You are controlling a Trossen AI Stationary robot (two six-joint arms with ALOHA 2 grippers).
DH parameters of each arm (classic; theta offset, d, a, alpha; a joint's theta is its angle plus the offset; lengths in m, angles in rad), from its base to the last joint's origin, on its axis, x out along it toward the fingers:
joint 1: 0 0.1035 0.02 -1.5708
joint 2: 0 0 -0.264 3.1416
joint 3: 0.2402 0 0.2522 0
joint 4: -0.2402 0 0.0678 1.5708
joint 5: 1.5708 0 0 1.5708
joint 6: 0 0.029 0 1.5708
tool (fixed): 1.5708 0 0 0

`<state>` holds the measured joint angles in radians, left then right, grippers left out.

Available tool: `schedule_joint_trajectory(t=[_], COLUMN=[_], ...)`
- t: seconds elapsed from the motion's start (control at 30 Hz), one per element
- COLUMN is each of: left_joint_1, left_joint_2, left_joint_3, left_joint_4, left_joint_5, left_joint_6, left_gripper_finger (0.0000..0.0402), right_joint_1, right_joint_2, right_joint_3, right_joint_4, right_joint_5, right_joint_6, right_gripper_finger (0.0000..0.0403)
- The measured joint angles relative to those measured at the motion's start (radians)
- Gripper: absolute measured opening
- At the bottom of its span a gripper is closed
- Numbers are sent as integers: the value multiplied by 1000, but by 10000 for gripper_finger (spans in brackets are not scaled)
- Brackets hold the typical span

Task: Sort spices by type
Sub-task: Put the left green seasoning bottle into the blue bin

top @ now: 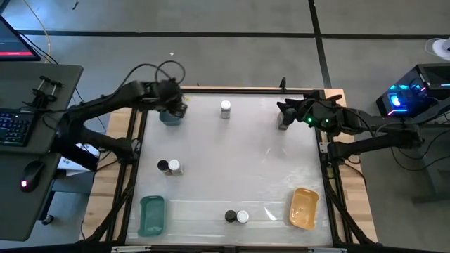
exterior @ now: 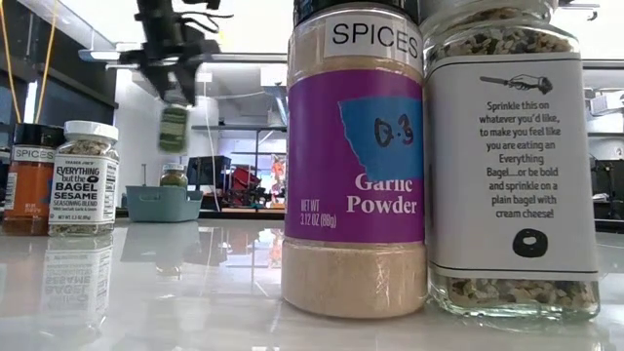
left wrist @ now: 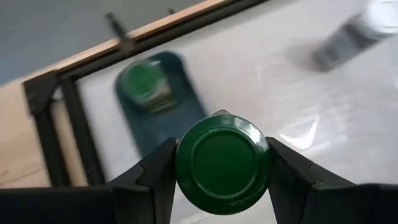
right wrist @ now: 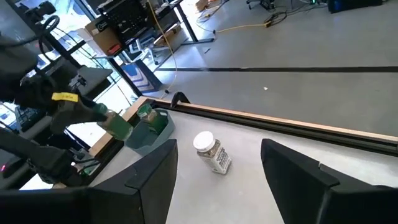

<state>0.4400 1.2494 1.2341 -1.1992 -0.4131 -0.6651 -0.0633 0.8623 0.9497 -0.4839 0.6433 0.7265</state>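
Clamped on a green-lidded jar [left wrist: 222, 163], the left gripper [top: 174, 104] hangs above the teal tray [top: 169, 117] at the table's far left corner, where another green-lidded jar [left wrist: 142, 82] already stands, evidently so like joins like. Over by the far right corner, the right gripper [top: 286, 114] shows spread jaws in its wrist view, seemingly empty. A white-lidded jar [top: 225, 108] waits by the far edge.

Left end effector [top: 176, 107] over a teal tray [top: 169, 117], right end effector [top: 287, 111] at the table's [top: 232, 161] far-right corner
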Motion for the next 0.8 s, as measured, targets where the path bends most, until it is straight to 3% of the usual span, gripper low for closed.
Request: schedule_joint_trajectory(t=[0.1, 0.3, 0.6, 0.8], left_joint_1=[32, 87, 167, 246], left_joint_2=[-36, -32, -27, -26], left_joint_3=[-90, -220, -295, -352], left_joint_4=[21, 229, 296, 425], left_joint_5=[-3, 17, 15, 89], left_joint_6=[35, 84, 176, 251], left_gripper_finger=[167, 167, 167, 167], right_joint_1=[-21, -48, -50, -50], right_joint_2=[1, 1, 1, 2], right_joint_3=[0, 0, 0, 0], right_joint_4=[-1, -1, 0, 2], right_joint_5=[-25, -43, -52, -52], right_joint_6=[7, 26, 26, 34], right_gripper_finger=[227, 227, 227, 227])
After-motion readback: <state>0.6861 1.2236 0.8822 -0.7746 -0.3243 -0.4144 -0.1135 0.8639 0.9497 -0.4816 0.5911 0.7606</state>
